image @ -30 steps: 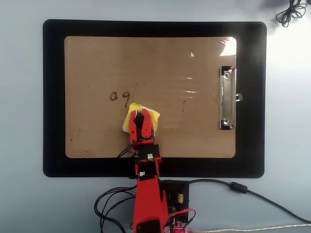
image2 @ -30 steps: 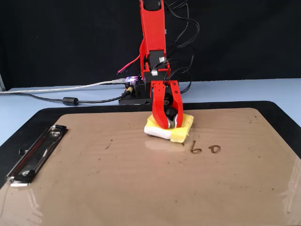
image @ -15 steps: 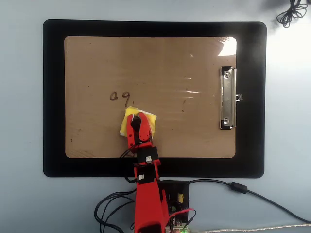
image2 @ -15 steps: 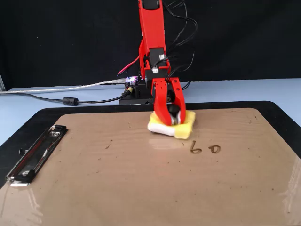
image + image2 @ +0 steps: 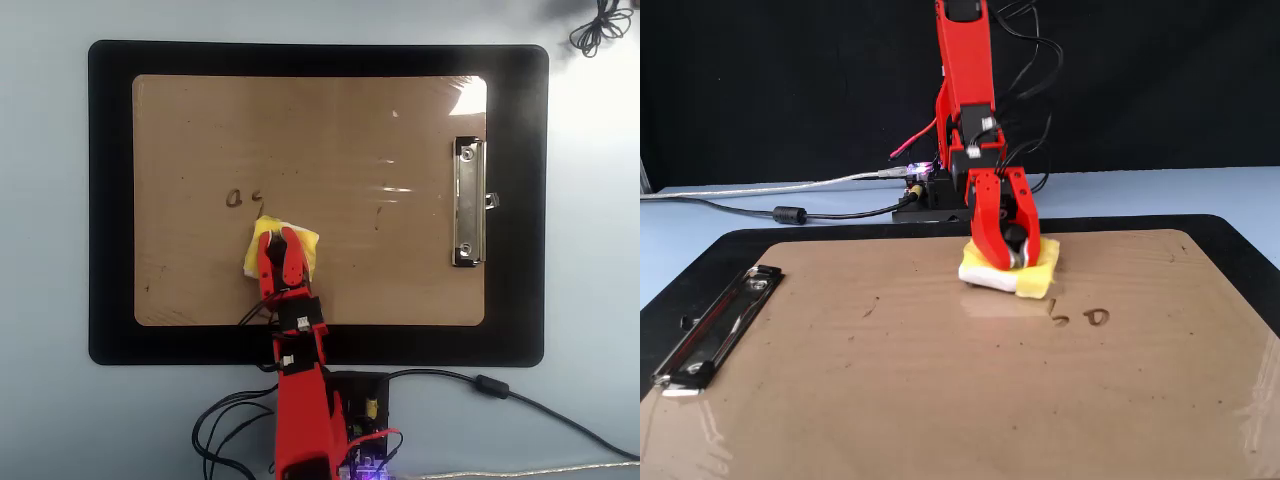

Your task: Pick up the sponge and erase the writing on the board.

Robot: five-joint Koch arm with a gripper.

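Observation:
The tan board (image 5: 350, 130) (image 5: 890, 390) lies on a black mat, with its silver clip (image 5: 467, 202) (image 5: 715, 325) at one short edge. The yellow sponge (image 5: 309, 250) (image 5: 1038, 272) rests flat on the board. My red gripper (image 5: 282, 240) (image 5: 1010, 262) comes down on it from above, shut on the black knob at the sponge's centre. The writing (image 5: 244, 198) (image 5: 1081, 316) is down to two dark marks just beyond the sponge's corner. The mark nearer the sponge is partly wiped away.
The black mat (image 5: 110, 200) (image 5: 1240, 240) frames the board on a pale blue table. The arm's base, circuit board and cables (image 5: 350, 410) (image 5: 920, 195) sit at the mat's near edge in the overhead view. A coiled cable (image 5: 600, 25) lies at the top right.
The gripper has slid the sponge toward the writing, left in the overhead view and right in the fixed view. Part of the nearer character has been rubbed off.

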